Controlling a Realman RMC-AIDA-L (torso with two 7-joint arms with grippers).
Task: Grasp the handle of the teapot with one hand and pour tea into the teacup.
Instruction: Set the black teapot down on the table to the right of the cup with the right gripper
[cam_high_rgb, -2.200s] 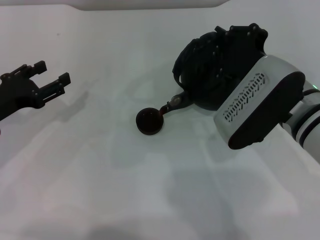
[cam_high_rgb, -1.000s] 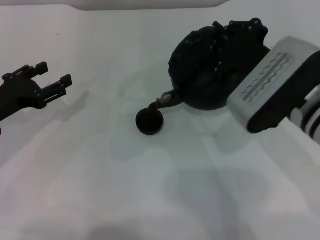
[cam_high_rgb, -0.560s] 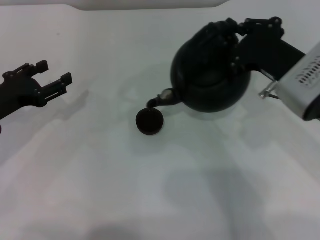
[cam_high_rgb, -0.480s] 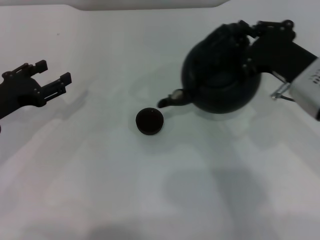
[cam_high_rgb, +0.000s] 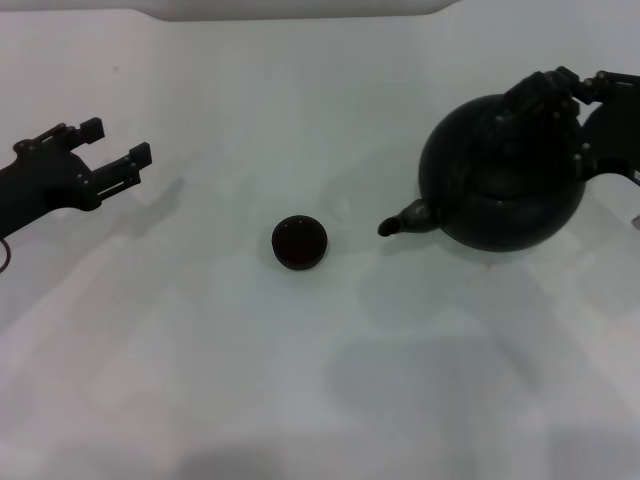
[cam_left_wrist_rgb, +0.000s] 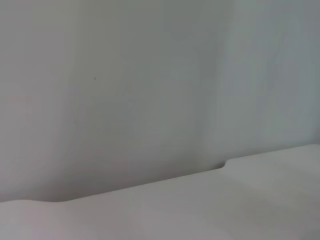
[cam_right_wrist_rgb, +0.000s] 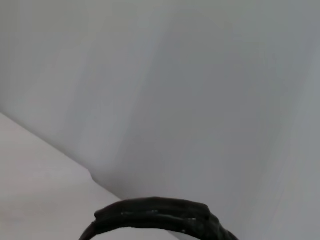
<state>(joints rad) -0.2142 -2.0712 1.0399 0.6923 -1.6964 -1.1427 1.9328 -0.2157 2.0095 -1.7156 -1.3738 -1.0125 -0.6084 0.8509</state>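
Note:
The large round black teapot (cam_high_rgb: 505, 185) is held upright above the right of the white table, its short spout (cam_high_rgb: 400, 220) pointing left toward the cup. Its arched black handle (cam_high_rgb: 535, 95) is at the top, and shows in the right wrist view (cam_right_wrist_rgb: 155, 215). My right gripper (cam_high_rgb: 585, 95) is at the handle from the right and seems closed around it; the arm runs off the right edge. The tiny dark teacup (cam_high_rgb: 299, 242) stands in the middle of the table, well left of the spout. My left gripper (cam_high_rgb: 118, 152) is open and empty at the far left.
The white table (cam_high_rgb: 300, 380) spreads under everything. Its far edge (cam_high_rgb: 300, 15) meets a pale wall at the top of the head view. The left wrist view shows only pale flat surfaces.
The teapot has come upright from its tilt over the cup and moved right, away from it, still held by my right gripper. The left gripper has barely shifted.

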